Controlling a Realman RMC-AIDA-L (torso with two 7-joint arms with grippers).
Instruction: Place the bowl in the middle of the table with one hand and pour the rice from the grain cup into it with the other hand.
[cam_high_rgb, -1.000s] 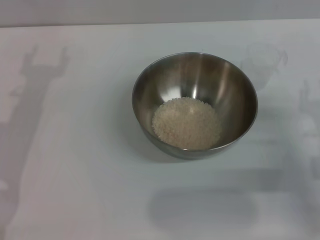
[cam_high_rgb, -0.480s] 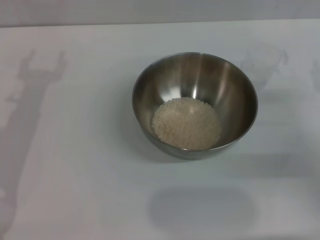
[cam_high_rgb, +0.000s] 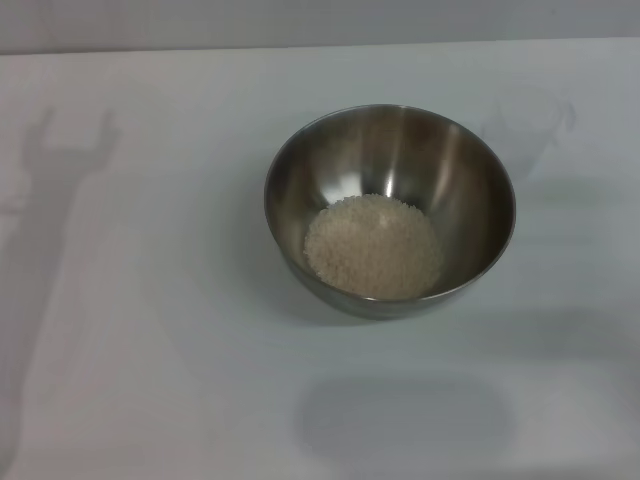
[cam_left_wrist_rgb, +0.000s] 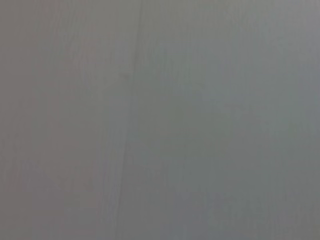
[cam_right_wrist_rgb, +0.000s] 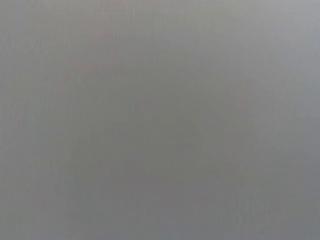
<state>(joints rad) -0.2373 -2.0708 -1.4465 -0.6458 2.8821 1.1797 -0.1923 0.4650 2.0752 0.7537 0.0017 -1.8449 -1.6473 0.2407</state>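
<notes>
White and flat, the plain tabletop (cam_high_rgb: 150, 380) fills the head view up to a grey strip of wall along the far edge. Near its middle stands the large round stainless-steel mixing bowl (cam_high_rgb: 390, 150), upright, its brushed grey inside open to the camera. A pale mound of small whitish-cream rice grains (cam_high_rgb: 373, 246) lies in its bottom, heaped slightly toward the near wall, which suggests the pour is already done. Just beyond the bowl on the robot's right sits the small translucent clear plastic measuring cup (cam_high_rgb: 528, 118), upright on the table, close to the bowl's rim but apparently not touching; it looks empty, though its clear walls make that hard to confirm. Set beside the bowl, it reads as put down after tipping. Neither arm shows in this view; only a faint fork-shaped shadow falls on the table at the robot's left.

From the left wrist, only a blank grey surface with a faint straight seam is visible, no fingers and no task object.

From the right wrist, a plain grey field, nothing more.

Neither gripper appears anywhere, but the left's fingers are wide apart; whether the right's are apart or together cannot be told. Both arms seem pulled clear, fitting a finished task.
</notes>
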